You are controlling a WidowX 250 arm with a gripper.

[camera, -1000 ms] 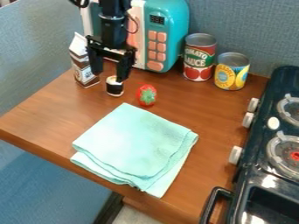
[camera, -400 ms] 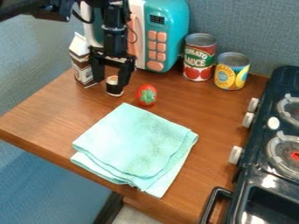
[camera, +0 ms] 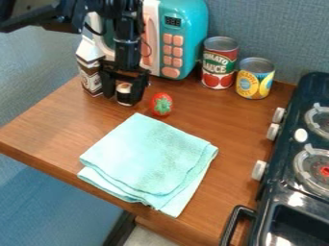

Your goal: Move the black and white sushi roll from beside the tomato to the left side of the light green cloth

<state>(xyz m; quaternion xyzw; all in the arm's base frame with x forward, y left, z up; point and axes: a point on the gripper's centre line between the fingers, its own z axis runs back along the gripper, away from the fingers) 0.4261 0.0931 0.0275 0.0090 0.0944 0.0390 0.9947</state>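
The black gripper hangs low over the back left of the wooden table, open, one finger on each side of a small black-and-white cup-like object. The object stands upright; its right edge is partly behind the right finger. Just left of the gripper is a brown-and-white carton, its upper part partly overlapped by the arm. A red strawberry-like toy with a green top lies a short way to the right. In front is a folded mint-green cloth.
A teal toy microwave stands behind the gripper. Right of it are a tomato can and a yellow-labelled can. The dark toy stove borders the table's right side, with knobs facing the table.
The gripper has come down around the small black-and-white object, and more of the arm shows at the upper left. The other objects have stayed in place.
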